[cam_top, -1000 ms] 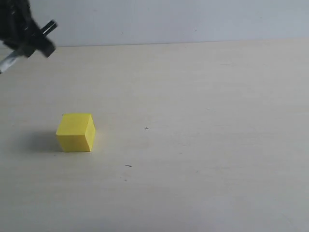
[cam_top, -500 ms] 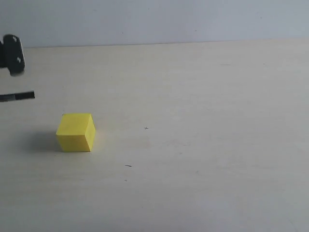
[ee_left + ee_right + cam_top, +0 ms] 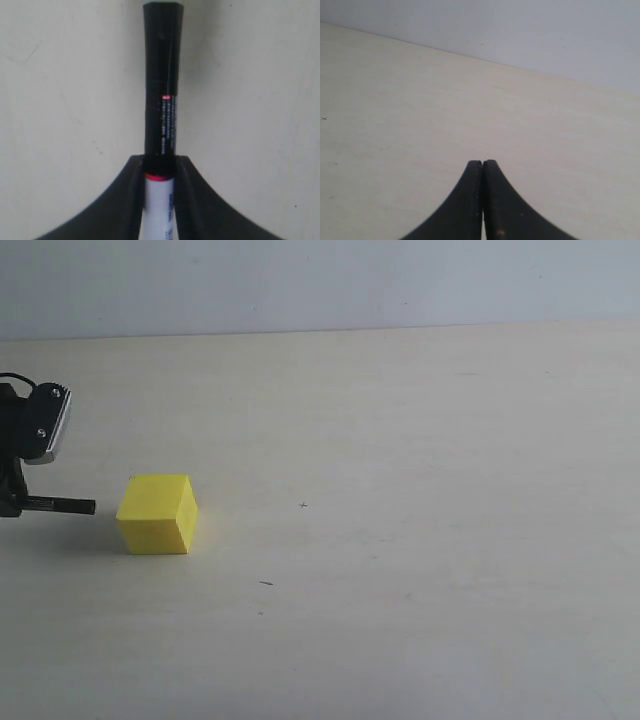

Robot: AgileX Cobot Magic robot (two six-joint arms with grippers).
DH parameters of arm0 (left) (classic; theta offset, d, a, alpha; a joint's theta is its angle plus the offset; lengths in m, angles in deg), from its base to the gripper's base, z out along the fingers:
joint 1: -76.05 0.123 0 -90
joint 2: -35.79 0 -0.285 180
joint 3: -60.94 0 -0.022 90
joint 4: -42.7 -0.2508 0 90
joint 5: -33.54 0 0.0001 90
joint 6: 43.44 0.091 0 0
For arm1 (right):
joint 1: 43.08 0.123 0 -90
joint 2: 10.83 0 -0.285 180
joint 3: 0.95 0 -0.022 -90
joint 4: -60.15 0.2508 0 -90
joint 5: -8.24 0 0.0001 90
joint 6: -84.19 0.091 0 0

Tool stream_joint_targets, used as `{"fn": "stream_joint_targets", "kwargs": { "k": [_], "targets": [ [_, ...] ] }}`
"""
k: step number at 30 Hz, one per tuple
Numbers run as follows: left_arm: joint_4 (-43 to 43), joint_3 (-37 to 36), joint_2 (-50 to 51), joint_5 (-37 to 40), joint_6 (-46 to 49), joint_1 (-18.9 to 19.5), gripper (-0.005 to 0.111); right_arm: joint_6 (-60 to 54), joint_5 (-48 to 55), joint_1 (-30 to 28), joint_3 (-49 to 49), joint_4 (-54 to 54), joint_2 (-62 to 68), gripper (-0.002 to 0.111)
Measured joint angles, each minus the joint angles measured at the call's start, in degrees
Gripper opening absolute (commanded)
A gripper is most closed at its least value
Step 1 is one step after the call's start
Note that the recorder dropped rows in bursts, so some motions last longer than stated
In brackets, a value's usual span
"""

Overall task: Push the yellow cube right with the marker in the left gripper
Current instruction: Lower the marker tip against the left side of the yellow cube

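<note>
The yellow cube (image 3: 157,513) sits on the pale table at the left of the exterior view. Just to its left, my left gripper (image 3: 14,502) hangs low at the frame's edge, shut on the marker (image 3: 62,506). The marker lies level, its black end pointing at the cube's left face with a small gap between them. In the left wrist view the marker's black cap (image 3: 161,85) sticks out past the left gripper (image 3: 160,162), and the white barrel (image 3: 158,210) sits between the jaws. My right gripper (image 3: 483,163) is shut on nothing over bare table. Neither wrist view shows the cube.
The pale table (image 3: 420,460) runs back to a grey-white wall (image 3: 350,280). Two small dark marks (image 3: 303,505) (image 3: 265,583) lie right of the cube.
My left gripper has come down from the upper left to table height beside the cube, turning the marker level toward it. The cube has not moved.
</note>
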Motion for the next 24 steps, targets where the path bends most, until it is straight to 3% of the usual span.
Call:
{"fn": "stream_joint_targets", "kwargs": {
  "k": [11,17,24],
  "targets": [
    [1.89,0.0,4.3,-2.01,2.77,0.24,0.0,0.12,0.0,0.0,0.0,0.18,0.0,0.0],
    [10.74,0.0,5.13,-2.49,6.67,0.8,0.0,0.12,0.0,0.0,0.0,0.18,0.0,0.0],
    [11.49,0.0,5.13,-2.49,7.82,3.93,0.0,0.12,0.0,0.0,0.0,0.18,0.0,0.0]
  ]
}}
